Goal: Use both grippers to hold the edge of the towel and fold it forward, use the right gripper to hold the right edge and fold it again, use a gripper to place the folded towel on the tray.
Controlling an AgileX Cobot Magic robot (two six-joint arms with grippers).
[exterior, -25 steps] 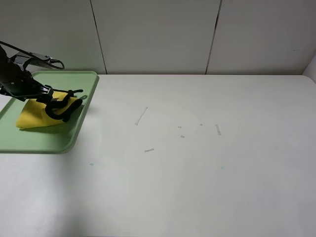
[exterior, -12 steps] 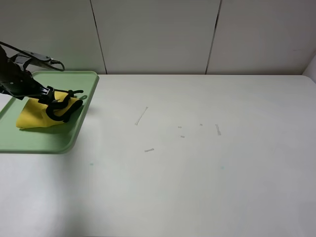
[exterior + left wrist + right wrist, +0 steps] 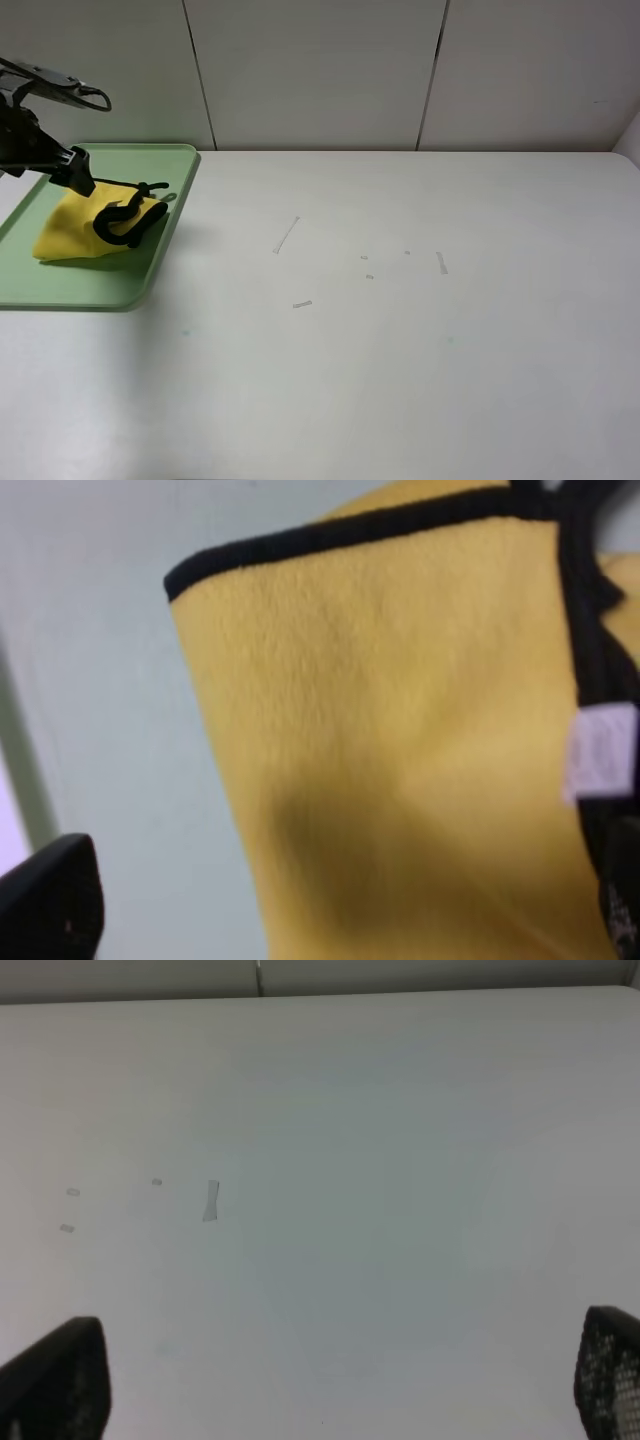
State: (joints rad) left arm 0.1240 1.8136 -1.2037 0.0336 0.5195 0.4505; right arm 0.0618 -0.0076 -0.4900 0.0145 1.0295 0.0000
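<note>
While towel point(image 3: 75, 232) lies in tray point(image 3: 90, 285) | white table point(image 3: 400, 330) | grey panelled wall point(image 3: 320, 70)

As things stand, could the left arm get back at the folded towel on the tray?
Probably yes. The left end effector hangs open right over the towel, which lies uncovered in the tray. Nothing else sits between them, and the low rim should not block a descent.

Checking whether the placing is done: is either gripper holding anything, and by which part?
Nothing is held. The towel lies loose on the tray; both grippers are open.
</note>
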